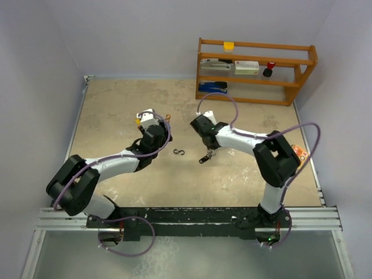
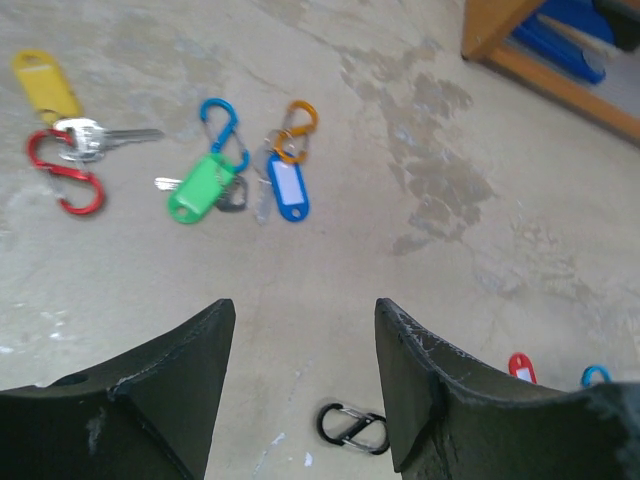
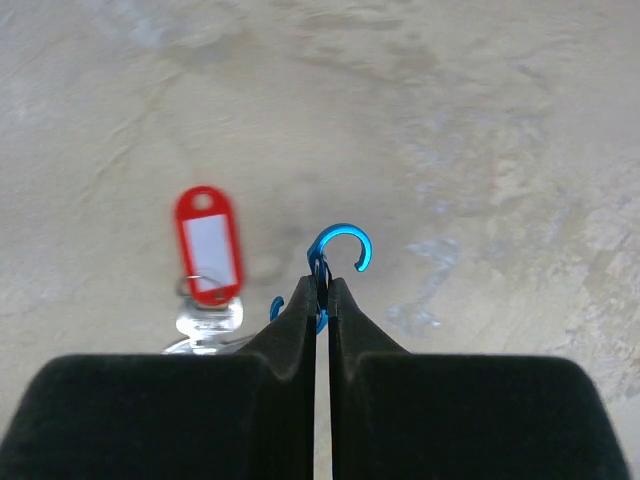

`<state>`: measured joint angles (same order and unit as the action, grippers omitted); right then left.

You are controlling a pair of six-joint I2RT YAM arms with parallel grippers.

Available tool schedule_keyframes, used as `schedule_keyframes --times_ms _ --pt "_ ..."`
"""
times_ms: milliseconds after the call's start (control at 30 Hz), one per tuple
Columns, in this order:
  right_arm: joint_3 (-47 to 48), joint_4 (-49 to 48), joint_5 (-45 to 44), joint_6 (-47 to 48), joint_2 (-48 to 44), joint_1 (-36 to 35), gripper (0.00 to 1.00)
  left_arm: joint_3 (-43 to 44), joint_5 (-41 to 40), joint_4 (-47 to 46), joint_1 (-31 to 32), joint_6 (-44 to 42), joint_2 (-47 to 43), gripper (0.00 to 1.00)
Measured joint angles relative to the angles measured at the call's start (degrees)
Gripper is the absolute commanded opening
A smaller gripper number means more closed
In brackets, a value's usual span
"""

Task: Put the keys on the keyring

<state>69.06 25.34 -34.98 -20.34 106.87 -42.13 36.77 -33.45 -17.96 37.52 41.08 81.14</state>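
My left gripper (image 2: 300,305) is open and empty, held above the table over a black S-shaped clip (image 2: 353,428). Beyond it lie a yellow-tagged key (image 2: 45,85) with a red clip (image 2: 65,175), a green-tagged key (image 2: 200,188) by a blue clip (image 2: 222,125), and a blue-tagged key (image 2: 288,190) by an orange clip (image 2: 297,130). My right gripper (image 3: 322,280) is shut on a blue S-shaped clip (image 3: 340,248), held above the table. A red-tagged key (image 3: 208,240) lies on the table just left of it. In the top view the right gripper (image 1: 208,152) is mid-table, right of the black clip (image 1: 179,152).
A wooden shelf (image 1: 256,70) with a stapler, boxes and small items stands at the back right; its corner shows in the left wrist view (image 2: 520,60). A small orange object (image 1: 299,152) lies by the table's right edge. White walls close in the table.
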Motion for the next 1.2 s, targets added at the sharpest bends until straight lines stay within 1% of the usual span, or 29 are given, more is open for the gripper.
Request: schedule_keyframes --times_ms 133,267,567,800,1200 --pt "-2.9 -2.1 3.0 0.0 -7.6 5.3 0.00 2.6 7.2 -1.1 0.0 -1.6 4.6 0.56" --pt "-3.0 -3.5 3.2 0.4 -12.3 7.2 0.00 6.9 13.2 -1.2 1.0 -3.5 9.0 0.56" --pt "-3.9 -4.7 4.9 1.3 -14.1 9.9 0.00 20.0 23.8 4.0 8.0 -7.9 18.0 0.56" --pt "-4.8 -4.9 5.9 1.5 -16.5 11.3 0.00 23.0 26.3 7.4 11.6 -9.2 23.1 0.56" --pt "-4.8 -5.1 6.6 1.5 -16.9 11.3 0.00 25.2 24.3 10.2 11.8 -10.3 26.3 0.56"
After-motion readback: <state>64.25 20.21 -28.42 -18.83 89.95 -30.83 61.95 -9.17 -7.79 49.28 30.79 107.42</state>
